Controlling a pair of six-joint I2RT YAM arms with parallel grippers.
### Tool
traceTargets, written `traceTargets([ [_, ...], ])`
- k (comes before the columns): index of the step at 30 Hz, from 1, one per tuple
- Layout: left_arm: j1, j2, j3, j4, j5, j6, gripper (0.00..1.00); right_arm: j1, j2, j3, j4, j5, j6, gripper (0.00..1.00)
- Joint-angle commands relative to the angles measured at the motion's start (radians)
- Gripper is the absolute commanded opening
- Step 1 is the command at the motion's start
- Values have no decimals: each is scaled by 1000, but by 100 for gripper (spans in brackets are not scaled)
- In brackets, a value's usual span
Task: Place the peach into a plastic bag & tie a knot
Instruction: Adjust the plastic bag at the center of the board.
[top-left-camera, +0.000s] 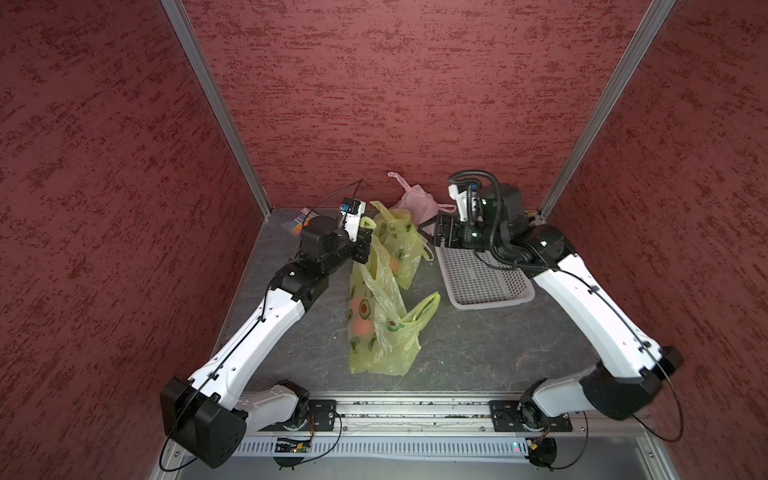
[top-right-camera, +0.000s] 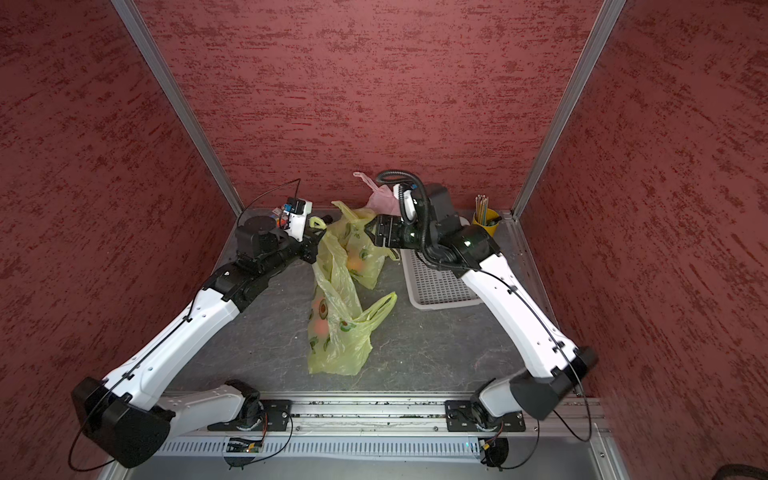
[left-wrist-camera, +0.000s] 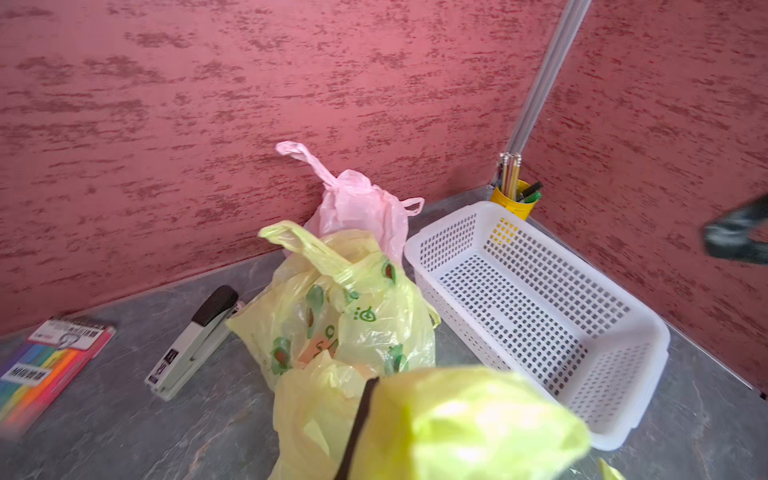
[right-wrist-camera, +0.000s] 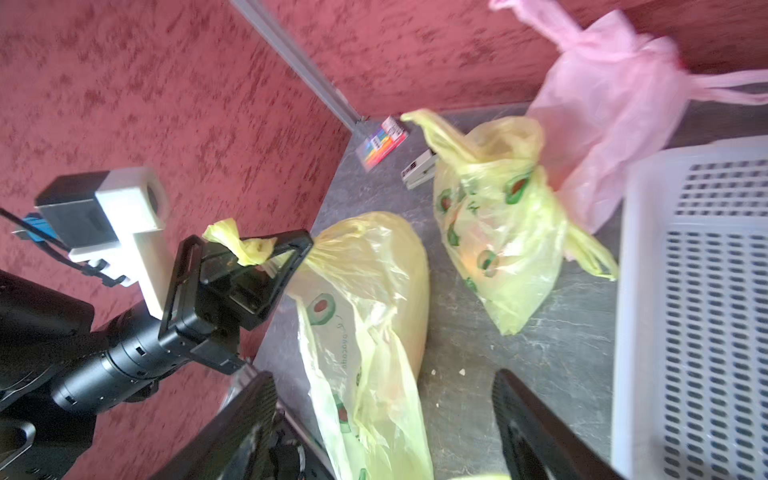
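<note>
Grey stone-patterned table carries the long yellow-green avocado-print plastic bag, which lies slack. White perforated plastic basket stands beside it. Left hand is clamped on one twisted bag handle, raised off the table. Right hand hangs wide and empty near the basket. Free second handle stands well apart from it. Orange peach shows through the film, inside the bag. Judgement: the right hand should grasp the free handle low, leaving slack for crossing.
</note>
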Motion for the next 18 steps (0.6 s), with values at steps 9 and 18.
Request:
traceTargets([
  [9,68,-77,-35,-16,-6,-59,0,26,-242,-651,362,-100,269,89],
  [18,70,-76,-29,-33,24,-59,0,77,-144,-728,573,-140,352,92],
])
